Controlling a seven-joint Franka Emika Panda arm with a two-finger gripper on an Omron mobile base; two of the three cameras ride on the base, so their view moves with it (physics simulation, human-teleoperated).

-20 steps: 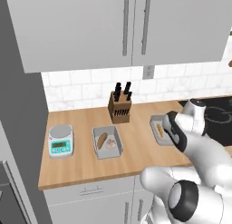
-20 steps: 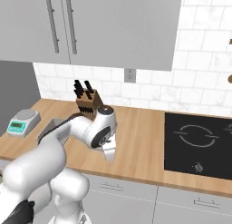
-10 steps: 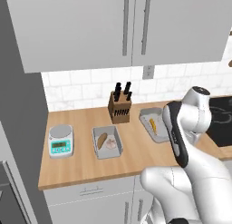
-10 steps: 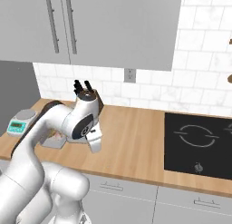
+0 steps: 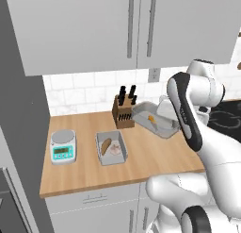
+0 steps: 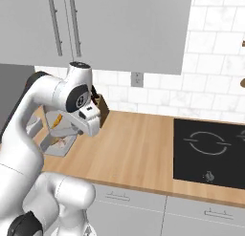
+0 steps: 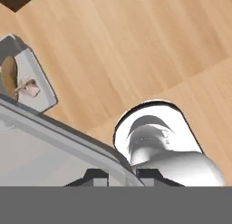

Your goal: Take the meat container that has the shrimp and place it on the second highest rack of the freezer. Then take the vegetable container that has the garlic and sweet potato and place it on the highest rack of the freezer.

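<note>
Wooden surface [image 5: 155, 156] runs beneath grey wall cabinets [image 5: 127, 29] and a white tiled backsplash, with a black cooktop [image 6: 210, 151] set into it at the far right. Above it, the white arm holds the meat container [image 5: 153, 119] aloft, tilted, close in front of the knife block [image 5: 123, 113]. A small orange shrimp [image 5: 151, 118] lies in the tray. The jaws are closed on the rim of this tray: in the hand view its pale rim [image 7: 68, 137] passes straight between the two dark fingertips [image 7: 97, 177] at the bottom of the picture, with the tray's body spreading off to one side of them. In the right base view the gripper [image 6: 72, 130] sits below the arm's wrist, the shrimp tray showing just beyond it.

Still resting on the surface, well apart from the lifted tray, is the vegetable container [image 5: 112, 148], holding the brown sweet potato [image 5: 106, 145] and the pale garlic [image 5: 116, 151] side by side. A small kitchen scale [image 5: 63, 146] stands just to its left. The dark grey freezer [image 5: 21, 147] rises at the left edge of the left base view.
</note>
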